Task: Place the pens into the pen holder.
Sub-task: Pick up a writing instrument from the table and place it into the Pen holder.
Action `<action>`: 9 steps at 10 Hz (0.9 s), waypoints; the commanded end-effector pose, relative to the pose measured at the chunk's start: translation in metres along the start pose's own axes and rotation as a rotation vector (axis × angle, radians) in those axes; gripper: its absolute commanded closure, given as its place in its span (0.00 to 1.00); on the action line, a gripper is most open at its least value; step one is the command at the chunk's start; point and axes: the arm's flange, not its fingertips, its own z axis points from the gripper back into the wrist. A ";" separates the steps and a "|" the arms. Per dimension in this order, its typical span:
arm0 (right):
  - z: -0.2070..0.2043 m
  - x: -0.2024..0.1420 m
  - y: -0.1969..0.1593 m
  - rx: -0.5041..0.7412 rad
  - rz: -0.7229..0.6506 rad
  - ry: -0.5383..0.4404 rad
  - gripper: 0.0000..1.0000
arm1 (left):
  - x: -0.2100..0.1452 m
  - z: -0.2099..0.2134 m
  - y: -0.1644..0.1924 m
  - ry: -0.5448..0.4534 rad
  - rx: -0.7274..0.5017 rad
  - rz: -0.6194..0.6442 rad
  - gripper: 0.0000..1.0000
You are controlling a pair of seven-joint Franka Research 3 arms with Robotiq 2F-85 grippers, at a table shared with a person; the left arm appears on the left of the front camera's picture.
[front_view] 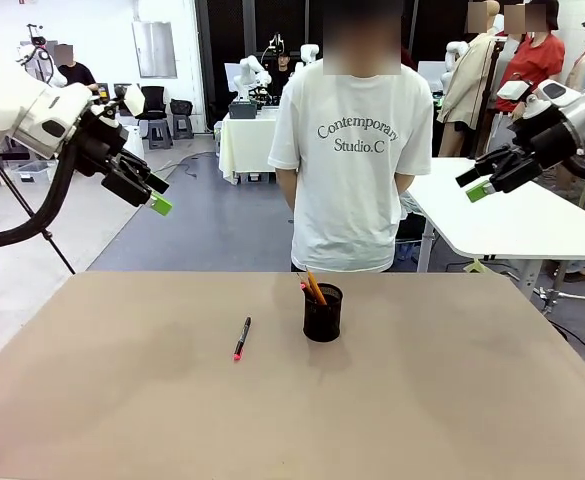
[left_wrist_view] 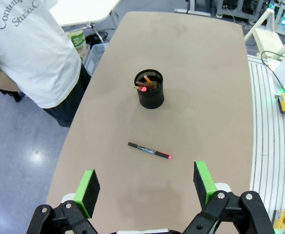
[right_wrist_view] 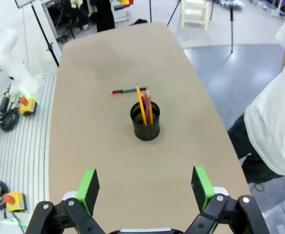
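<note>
Several pens in cup, one flat on table; both grippers wide, empty.
Black mesh cyl. pen holder (front_view: 322, 314) stands upright mid-table (front_view: 122, 400), matte tan top. Slim yellow-orange pencil-like sticks (front_view: 315, 287) and dark red one (right_wrist_view: 147, 108) lean inside. Black pen w/ red end (front_view: 242, 338) lies near the cup, not touching. Left gripper (left_wrist_view: 146, 183) and right gripper (right_wrist_view: 144, 187): green pads spread wide, nothing btwn, raised above table.

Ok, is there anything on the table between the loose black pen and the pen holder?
Nothing: only bare table separates the black pen from the pen holder, as the front view shows.
</note>
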 end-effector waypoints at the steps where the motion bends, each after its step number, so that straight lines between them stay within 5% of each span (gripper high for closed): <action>1: -0.004 0.001 0.004 -0.008 -0.008 0.001 0.00 | 0.001 0.002 -0.001 0.006 0.006 0.006 0.00; 9: 0.000 0.000 0.000 0.000 0.000 0.000 0.00 | 0.001 0.002 -0.001 0.006 0.006 0.006 0.00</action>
